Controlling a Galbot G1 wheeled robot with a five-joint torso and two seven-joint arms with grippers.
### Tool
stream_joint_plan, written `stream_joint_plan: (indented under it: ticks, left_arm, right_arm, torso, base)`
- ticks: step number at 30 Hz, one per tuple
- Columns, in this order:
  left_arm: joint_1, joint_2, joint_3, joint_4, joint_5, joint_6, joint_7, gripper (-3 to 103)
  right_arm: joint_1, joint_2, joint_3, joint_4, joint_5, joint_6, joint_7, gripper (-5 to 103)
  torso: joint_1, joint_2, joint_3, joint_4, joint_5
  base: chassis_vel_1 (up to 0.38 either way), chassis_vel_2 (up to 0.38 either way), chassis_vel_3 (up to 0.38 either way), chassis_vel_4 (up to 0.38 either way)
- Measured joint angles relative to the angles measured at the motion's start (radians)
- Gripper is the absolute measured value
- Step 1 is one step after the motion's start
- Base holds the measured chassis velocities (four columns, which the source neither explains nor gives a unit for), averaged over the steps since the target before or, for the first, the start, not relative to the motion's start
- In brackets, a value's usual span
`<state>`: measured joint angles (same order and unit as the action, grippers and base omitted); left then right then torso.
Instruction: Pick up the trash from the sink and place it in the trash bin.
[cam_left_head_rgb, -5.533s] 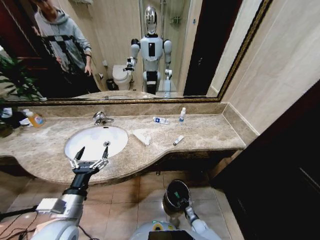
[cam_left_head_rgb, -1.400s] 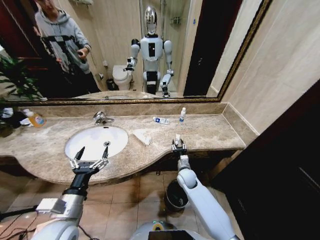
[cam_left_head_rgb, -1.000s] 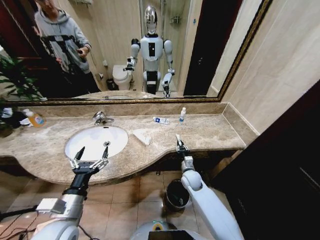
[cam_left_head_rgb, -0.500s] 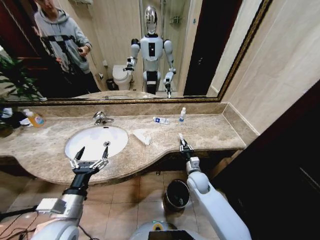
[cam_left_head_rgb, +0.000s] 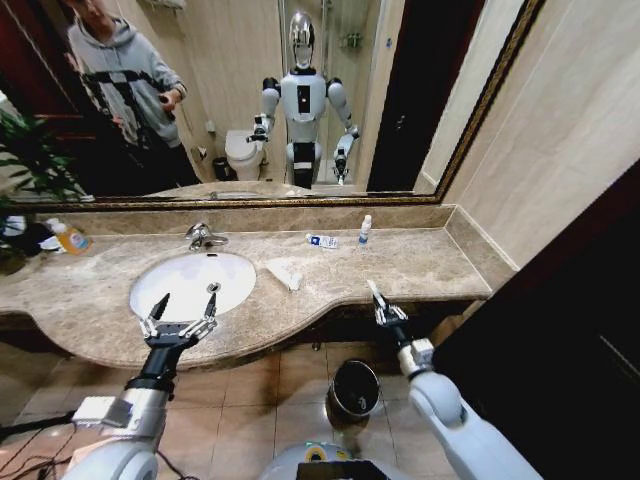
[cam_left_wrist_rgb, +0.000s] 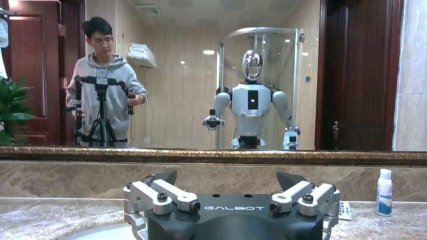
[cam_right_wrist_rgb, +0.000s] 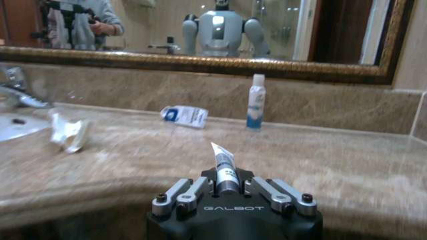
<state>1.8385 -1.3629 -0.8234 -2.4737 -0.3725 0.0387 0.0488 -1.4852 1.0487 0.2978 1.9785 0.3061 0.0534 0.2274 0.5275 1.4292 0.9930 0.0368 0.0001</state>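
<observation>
A wide beige-brown marble table (cam_left_head_rgb: 420, 262) runs under a gold-framed wall mirror (cam_left_head_rgb: 240, 100), with a white oval sink (cam_left_head_rgb: 190, 283) and its chrome faucet (cam_left_head_rgb: 203, 236) set into the left half. On the tiled floor in front, below the table's edge, stands a small round dark trash bin with a shiny metal rim (cam_left_head_rgb: 355, 388).

The right pincer (cam_left_head_rgb: 378, 302) hangs in the air just off the table's front edge, above the bin and somewhat to its right, clenched on a small white tube with a dark band (cam_right_wrist_rgb: 223, 169) that sticks up from between its jaws. The left pincer (cam_left_head_rgb: 180, 322) hovers with its fingers spread over the near rim of the sink, grasping nothing.

The risks, as a judgement: the tube is slim and pinched low near one end, so it could swivel or slip out on the way down. The bin's mouth is small and not directly under the pincer — a release from here would likely land on the floor tiles or glance off the rim.

Other litter lies on the table, not in the sink: a crumpled white tissue (cam_left_head_rgb: 285, 273) just right of the basin, a flat white-and-blue packet (cam_left_head_rgb: 321, 241) near the back wall, and a tiny white bottle with a blue label (cam_left_head_rgb: 365, 231) upright beside it.
</observation>
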Motion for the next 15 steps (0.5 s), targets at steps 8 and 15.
stream_joint_plan:
  ticks: [8, 15]
  left_arm:
    - [0.0, 0.0, 0.0, 0.0, 0.0, 0.0, 0.0, 100]
    - [0.0, 0.0, 0.0, 0.0, 0.0, 0.0, 0.0, 100]
  right_arm:
    - [-0.121, 0.023, -0.032, -0.074, -0.102, 0.093, -0.023, 19]
    - [-0.162, 0.033, -0.05, -0.17, -0.166, 0.143, -0.033, 19]
  torso:
    - [0.0, 0.0, 0.0, 0.0, -0.0001]
    - [0.0, 0.0, 0.0, 0.0, -0.0002]
  base:
    - [0.0, 0.0, 0.0, 0.0]
    - [0.0, 0.0, 0.0, 0.0]
